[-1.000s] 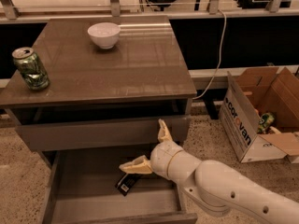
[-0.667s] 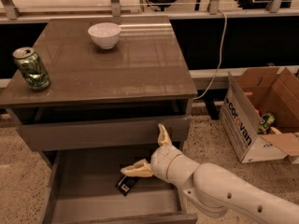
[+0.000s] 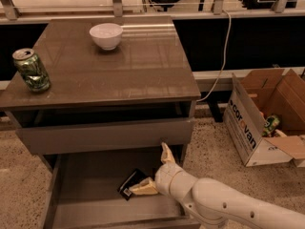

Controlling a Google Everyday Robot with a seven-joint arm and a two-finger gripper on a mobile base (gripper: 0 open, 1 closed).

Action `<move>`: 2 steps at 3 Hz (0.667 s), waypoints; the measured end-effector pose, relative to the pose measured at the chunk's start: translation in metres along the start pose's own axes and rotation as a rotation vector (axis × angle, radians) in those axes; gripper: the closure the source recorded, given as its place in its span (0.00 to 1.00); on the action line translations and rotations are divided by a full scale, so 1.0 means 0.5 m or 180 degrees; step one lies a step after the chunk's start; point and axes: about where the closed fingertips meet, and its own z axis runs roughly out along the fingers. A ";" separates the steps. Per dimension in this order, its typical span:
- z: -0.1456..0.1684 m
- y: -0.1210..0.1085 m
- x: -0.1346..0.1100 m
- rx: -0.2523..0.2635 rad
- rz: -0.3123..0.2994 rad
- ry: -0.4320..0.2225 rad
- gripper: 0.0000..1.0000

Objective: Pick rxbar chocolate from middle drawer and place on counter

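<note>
Now the hand (image 3: 147, 168) is low inside the drawer (image 3: 86, 180), spread wide w/ nothing held. One finger lies against the bar (image 3: 128, 181), the other points up, prob. to straddle it. The bar lies flat on the drawer floor, near its front. On the tabletop (image 3: 143, 66) over the drawer, the can (image 3: 31, 70) & bowl (image 3: 106, 35) sit near the edges, so there's room.

One bar (image 3: 127, 185); one end effector (image 3: 149, 169) in drawer (image 3: 88, 178)

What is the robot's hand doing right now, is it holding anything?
Hand: open, holding nothing, fingers spread inside the open grey-brown middle drawer, lower one at the small flat black wrapped bar.
</note>
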 end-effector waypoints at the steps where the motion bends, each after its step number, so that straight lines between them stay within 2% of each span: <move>1: 0.021 0.020 0.060 -0.0181 0.0120 0.0111 0.00; 2: 0.058 0.038 0.085 -0.0327 0.0268 0.0088 0.00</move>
